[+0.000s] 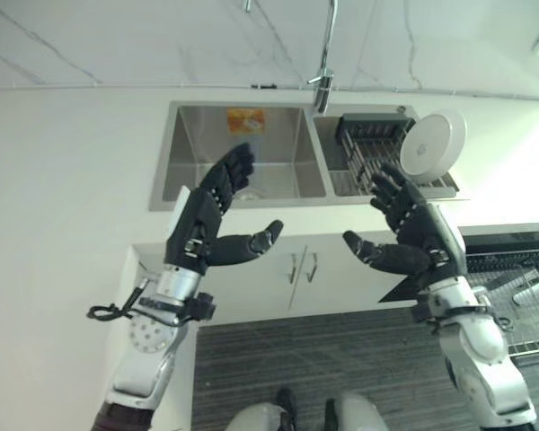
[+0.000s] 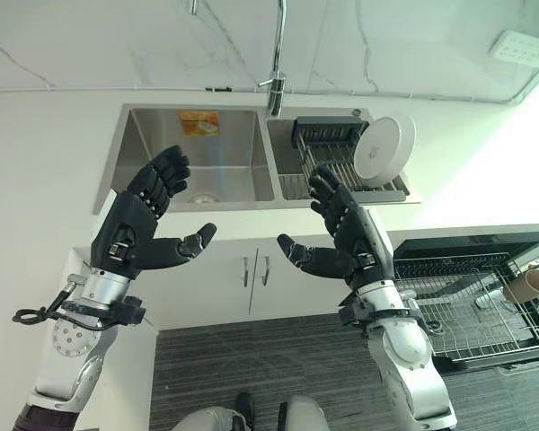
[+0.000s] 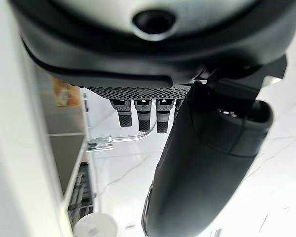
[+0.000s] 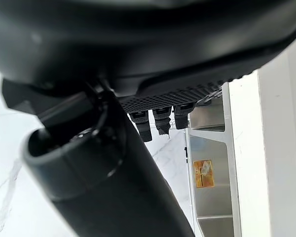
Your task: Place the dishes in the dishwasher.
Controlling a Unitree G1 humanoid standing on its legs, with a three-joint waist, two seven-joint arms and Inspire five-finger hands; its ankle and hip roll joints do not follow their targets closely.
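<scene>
Your left hand (image 1: 207, 220) spread wide before the sink (image 1: 198, 135) | right hand (image 1: 413, 229) wide too (holding nothing) | plate (image 1: 433, 142) upright in sink's rack (image 1: 368, 144)

You see both hands raised, fingers spread, holding nothing: left hand (image 2: 135, 224) before the sink (image 2: 198, 193), right hand (image 2: 346, 229) below the white plate (image 2: 384, 149) leaning in the drying rack (image 2: 328, 144). A cup (image 2: 528, 285) lies in the dishwasher rack (image 2: 472, 319).

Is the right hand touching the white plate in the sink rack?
Apart. In the right eye view the right hand is open in the air, a clear gap below the white plate.
</scene>
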